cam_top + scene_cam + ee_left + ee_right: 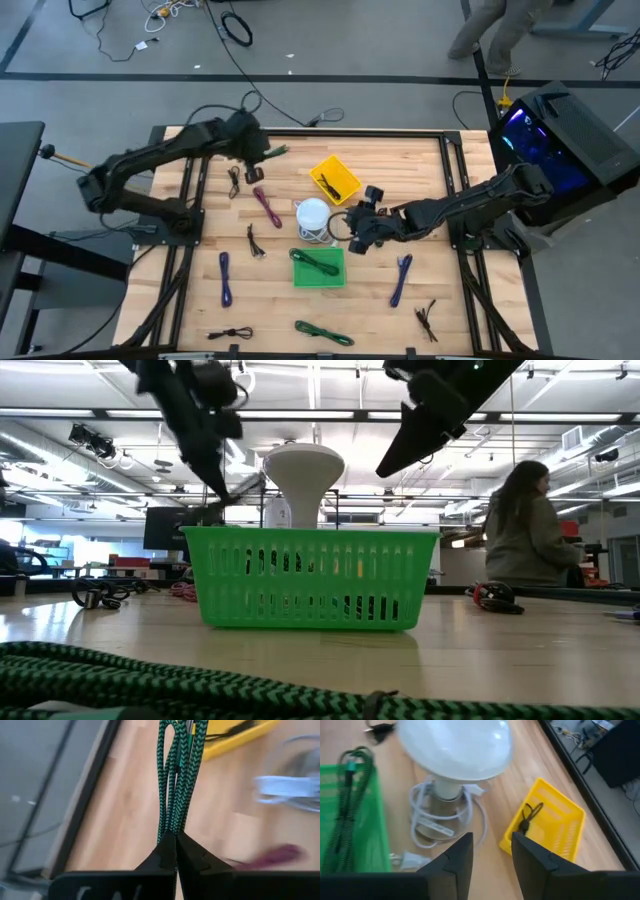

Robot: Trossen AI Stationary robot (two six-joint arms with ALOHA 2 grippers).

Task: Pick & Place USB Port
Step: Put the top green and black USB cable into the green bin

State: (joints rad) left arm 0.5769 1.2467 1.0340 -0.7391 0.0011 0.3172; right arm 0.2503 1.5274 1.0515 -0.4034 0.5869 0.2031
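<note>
Wooden bench (420, 160) under me, open workshop behind. I place everything from the white lamp (313, 213). The green basket (318, 268) sits on its near side. My right gripper (355, 228) hovers just right of it, fingers apart and empty. Beyond the lamp sits the yellow basket (335, 178). Farther left, the USB port (254, 174) lies on the bench, and above it my left gripper (268, 152) is clamped on a green braided cable (175, 780).
</note>
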